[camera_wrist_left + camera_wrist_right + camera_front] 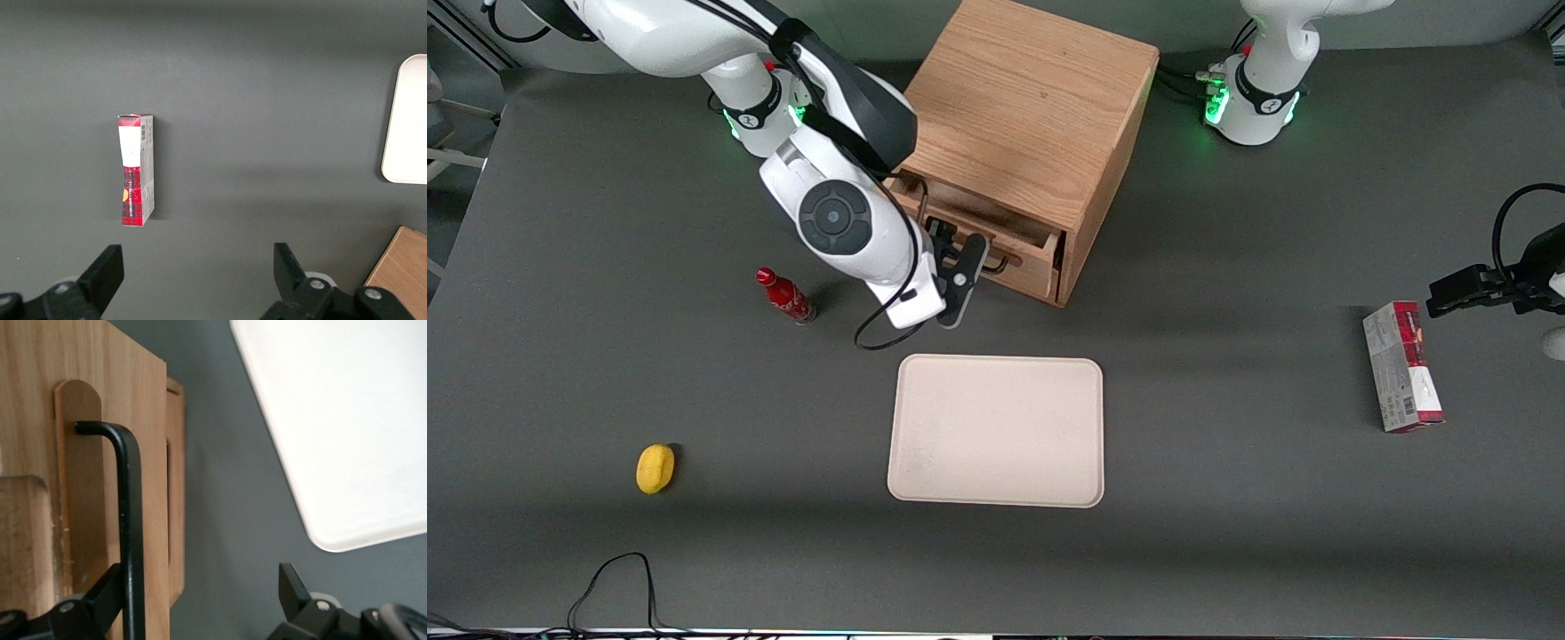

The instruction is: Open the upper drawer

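Observation:
The wooden cabinet [1032, 98] stands at the back middle of the table. Its upper drawer [1036, 267] is pulled partly out, and a strip of its inside shows from above. My right gripper [960, 258] is at the drawer front, by the thin black handle [1003, 263]. In the right wrist view the gripper [200, 587] is open wide. The handle [131, 520] runs close against one finger [107, 587], on the inner side of it. The other finger [288, 583] is well apart over the grey table. The lower drawer is hidden in the front view.
A beige tray [996, 431] lies nearer the front camera than the cabinet, and its corner [347, 420] shows beside the gripper. A red bottle [784, 296] lies beside the working arm. Nearer the camera is a yellow lemon [655, 468]. A red and white box [1402, 366] sits toward the parked arm's end.

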Robot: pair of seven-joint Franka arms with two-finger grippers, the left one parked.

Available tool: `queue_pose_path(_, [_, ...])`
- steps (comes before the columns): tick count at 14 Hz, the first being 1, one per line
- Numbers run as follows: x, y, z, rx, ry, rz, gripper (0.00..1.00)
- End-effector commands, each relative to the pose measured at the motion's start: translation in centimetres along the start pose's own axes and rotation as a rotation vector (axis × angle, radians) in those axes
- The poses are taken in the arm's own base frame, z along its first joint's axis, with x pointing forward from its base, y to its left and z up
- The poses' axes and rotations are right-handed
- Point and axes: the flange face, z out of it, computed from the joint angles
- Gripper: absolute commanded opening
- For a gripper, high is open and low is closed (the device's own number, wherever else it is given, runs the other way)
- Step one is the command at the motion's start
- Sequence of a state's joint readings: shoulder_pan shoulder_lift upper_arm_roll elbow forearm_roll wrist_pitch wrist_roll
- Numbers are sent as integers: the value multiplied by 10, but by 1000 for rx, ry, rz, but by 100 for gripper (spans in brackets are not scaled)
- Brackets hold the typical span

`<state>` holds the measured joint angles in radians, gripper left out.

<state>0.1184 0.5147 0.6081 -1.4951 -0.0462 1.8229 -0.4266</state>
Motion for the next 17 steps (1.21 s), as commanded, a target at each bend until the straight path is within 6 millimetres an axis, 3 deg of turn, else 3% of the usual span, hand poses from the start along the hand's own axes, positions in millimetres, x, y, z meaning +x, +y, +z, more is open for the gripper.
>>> queue_pose_path(1, [-3, 39, -10, -27, 22, 8, 100])
queue_pose_path(4, [-14, 73, -18, -48, 38, 6, 100])
queue_pose_path(10, [-32, 119, -47, -106, 79, 55, 100])
queue_pose_path(14, [-39, 131, -54, -183, 44, 56, 100])
queue_pose_path(16, [-44, 138, -68, -247, 33, 70, 100])
queue_pose_path(17, [-52, 148, -85, -296, 35, 83, 100])
